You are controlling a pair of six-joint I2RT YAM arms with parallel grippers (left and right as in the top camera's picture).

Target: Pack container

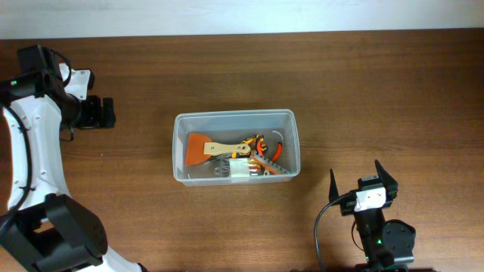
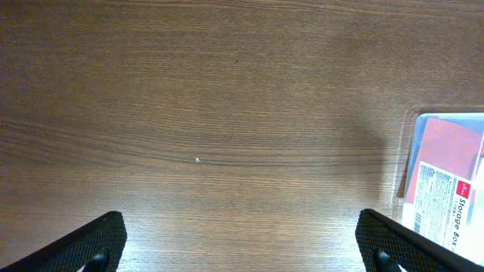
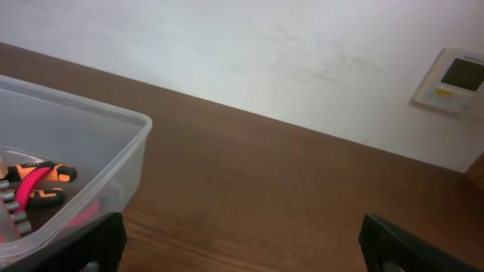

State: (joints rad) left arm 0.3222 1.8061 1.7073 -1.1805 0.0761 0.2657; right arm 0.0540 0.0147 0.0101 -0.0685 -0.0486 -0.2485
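Sitting mid-table, the container held an orange scraper and orange-handled pliers, while the left gripper, well off to its left, and the right gripper, near its front-right corner, both stood spread wide.

- The container is a clear, colourless plastic tub, rectangular, with rounded corners and a thin rim.
- It stands upright and uncovered near the middle of the table.
- Hand tools, several of them orange, lie jumbled on its floor.
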